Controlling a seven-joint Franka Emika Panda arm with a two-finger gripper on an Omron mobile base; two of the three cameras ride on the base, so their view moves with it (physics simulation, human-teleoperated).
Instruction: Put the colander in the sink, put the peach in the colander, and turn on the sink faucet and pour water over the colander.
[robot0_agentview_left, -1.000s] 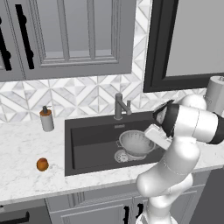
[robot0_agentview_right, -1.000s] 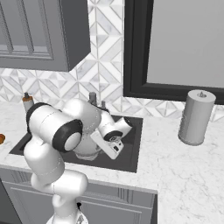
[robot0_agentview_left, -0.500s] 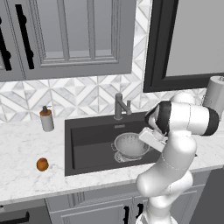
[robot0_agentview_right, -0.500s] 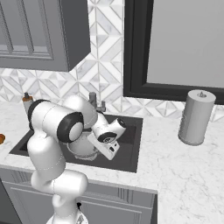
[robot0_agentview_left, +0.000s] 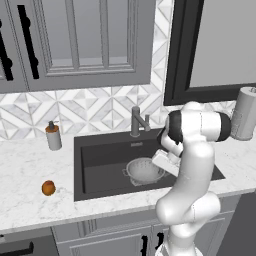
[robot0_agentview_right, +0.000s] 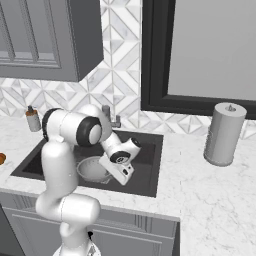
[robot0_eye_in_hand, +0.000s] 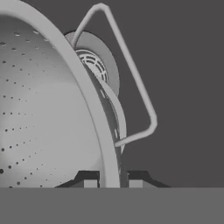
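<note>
left base view: colander (robot0_agentview_left: 144, 170) sits centre frame in the sink (robot0_agentview_left: 100, 155), faucet (robot0_agentview_left: 136, 121) above it; peach (robot0_agentview_left: 48, 188) on the counter, lower left. right base view: my pincer (robot0_agentview_right: 106, 172) at the colander's rim. hand view: my fingertips (robot0_eye_in_hand: 89, 179) clamped on that rim, bottom centre.

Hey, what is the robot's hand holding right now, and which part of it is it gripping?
The hand is shut on the colander, gripping its rim beside a wire handle, with the colander inside the sink.
</note>
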